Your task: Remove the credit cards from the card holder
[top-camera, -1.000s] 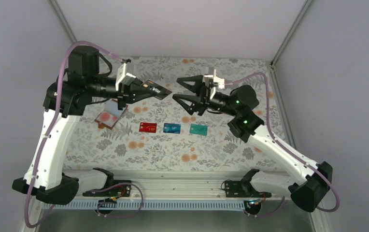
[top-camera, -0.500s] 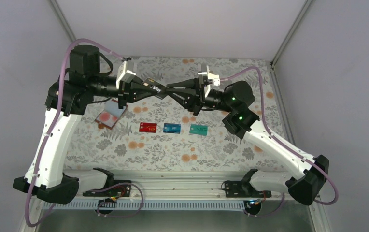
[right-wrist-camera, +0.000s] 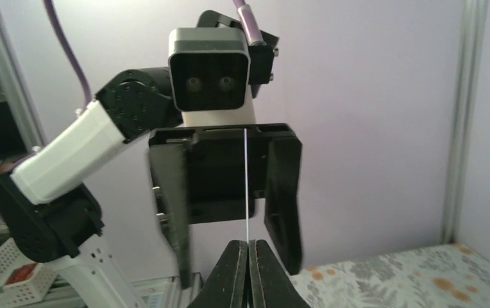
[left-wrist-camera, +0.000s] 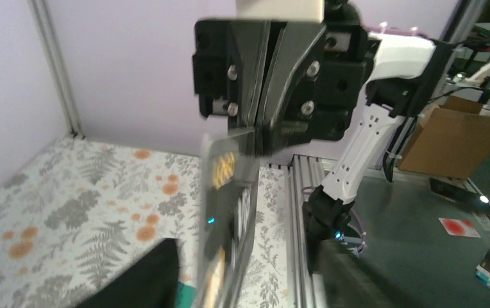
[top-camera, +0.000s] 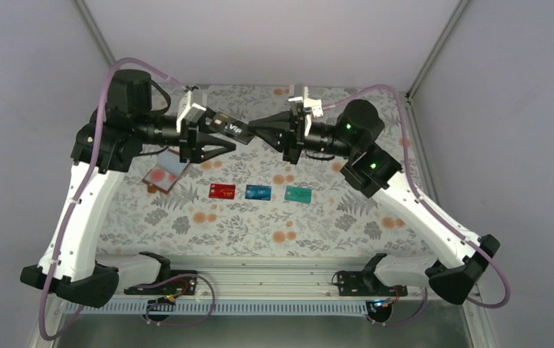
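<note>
A black credit card (top-camera: 232, 130) with white lettering hangs in mid-air between both arms. My right gripper (top-camera: 254, 127) is shut on its right end; in the right wrist view the card (right-wrist-camera: 247, 186) shows edge-on as a thin line running up from the closed right gripper (right-wrist-camera: 249, 244). My left gripper (top-camera: 220, 141) is open, and its fingers (right-wrist-camera: 283, 192) stand apart on either side of the card. The brown-edged card holder (top-camera: 166, 172) lies open on the table at the left. Red (top-camera: 222, 191), blue (top-camera: 258, 192) and teal (top-camera: 299, 193) credit cards lie in a row.
The floral tablecloth (top-camera: 332, 217) covers the table. Grey enclosure walls and a metal post (top-camera: 433, 51) stand behind and at the sides. A metal rail (top-camera: 274, 272) with both arm bases runs along the near edge.
My right gripper moved left and shut on the free end of the black card. My left gripper, shut on the card before, has opened its jaws.
</note>
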Robot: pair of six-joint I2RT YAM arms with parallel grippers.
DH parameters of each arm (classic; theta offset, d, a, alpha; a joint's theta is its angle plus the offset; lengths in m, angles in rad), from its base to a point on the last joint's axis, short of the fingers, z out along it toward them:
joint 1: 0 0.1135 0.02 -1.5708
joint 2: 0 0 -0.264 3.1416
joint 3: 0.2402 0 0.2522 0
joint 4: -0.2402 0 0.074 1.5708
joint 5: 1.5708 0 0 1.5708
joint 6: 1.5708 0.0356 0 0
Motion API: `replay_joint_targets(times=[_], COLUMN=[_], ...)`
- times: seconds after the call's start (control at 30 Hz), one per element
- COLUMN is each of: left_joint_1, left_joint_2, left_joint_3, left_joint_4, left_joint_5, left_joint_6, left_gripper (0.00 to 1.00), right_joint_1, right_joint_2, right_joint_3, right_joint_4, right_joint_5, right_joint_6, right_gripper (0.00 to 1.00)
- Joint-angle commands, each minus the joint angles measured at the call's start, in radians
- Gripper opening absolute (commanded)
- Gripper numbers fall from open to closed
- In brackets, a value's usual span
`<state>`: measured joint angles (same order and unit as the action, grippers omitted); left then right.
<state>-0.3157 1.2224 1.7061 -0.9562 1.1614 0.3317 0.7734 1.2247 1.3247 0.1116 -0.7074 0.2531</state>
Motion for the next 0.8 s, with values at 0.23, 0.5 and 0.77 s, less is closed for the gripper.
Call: replay_joint_targets(times=[0.23,0.5,0.77], left_joint_1=[0.149,0.188,0.234], left_joint_2=[-0.054,-0.074,-0.059], left_joint_3=[-0.177,-0.250,-0.334], left_joint_4=[0.038,0.032,0.054], left_joint_5=[-0.573,-0.599,-0.584], left_joint_6=[-0.088,-0.028,-0.017], left_gripper=[1.00,1.00,1.00], right_joint_1=[-0.362,-0.379,-0.368], right_joint_2=[0.263,0.718,0.973], right_joint_3=[0.169,0.374,0.403], right_joint_4=[-0.674,-0.858,-0.802], right_joint_5=[-0.096,-0.138,-0.241], right_joint_6=[-0.242,-0.458,-0.468], right_gripper=[0.04,0.04,0.04])
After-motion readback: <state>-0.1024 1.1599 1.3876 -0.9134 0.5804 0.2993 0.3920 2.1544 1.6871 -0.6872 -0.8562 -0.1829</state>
